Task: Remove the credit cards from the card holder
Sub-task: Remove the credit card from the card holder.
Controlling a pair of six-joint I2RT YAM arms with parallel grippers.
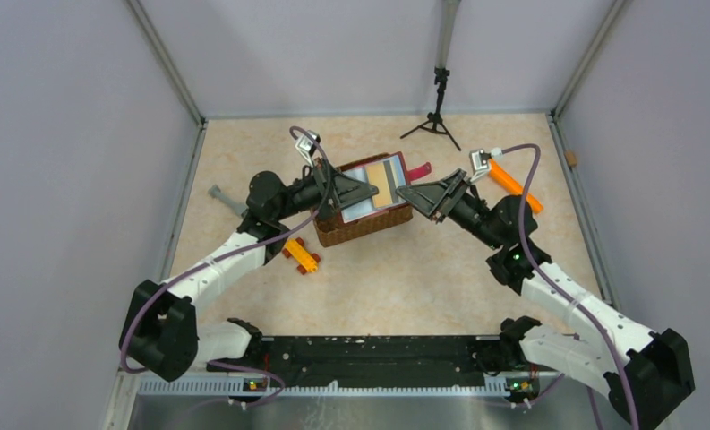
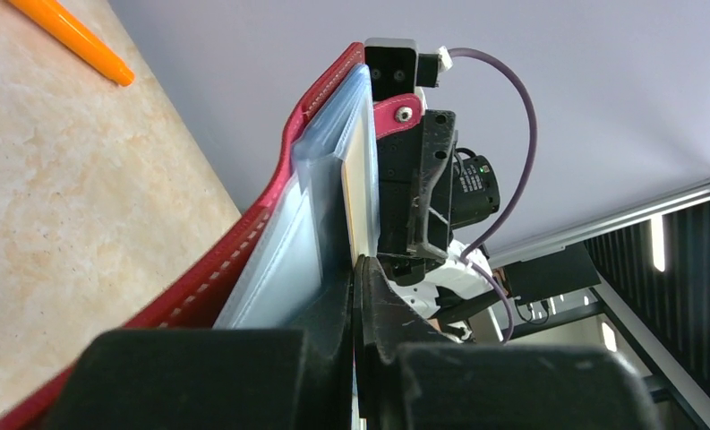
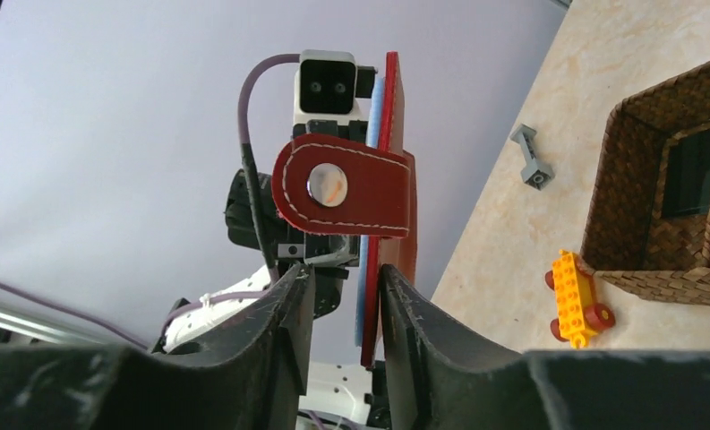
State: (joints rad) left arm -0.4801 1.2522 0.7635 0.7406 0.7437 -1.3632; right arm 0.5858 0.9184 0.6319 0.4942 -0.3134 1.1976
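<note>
From above, the card holder (image 1: 375, 185) hangs open in the air over the wicker basket (image 1: 363, 227), which sits mid-desk (image 1: 423, 278) towards the far edge. The left claw (image 1: 355, 191) is at the holder's left side and the right claw (image 1: 415, 193) at its right. The credit cards (image 1: 385, 181) show as tan and dark strips still tucked in its pockets. A toy car (image 1: 302, 255) lies nearer the front-left corner, and an orange pen (image 1: 513, 184) lies by the right edge.

In the left wrist view, the left claw is closed tight on the holder's inner edge. I cannot tell whether it pinches the pale blue pocket or the tan card beside it.

In the right wrist view, the right claw's fingers (image 3: 286, 309) stand apart. The holder's red edge passes between them unpinched, below the strap tab (image 3: 346, 186).
</note>
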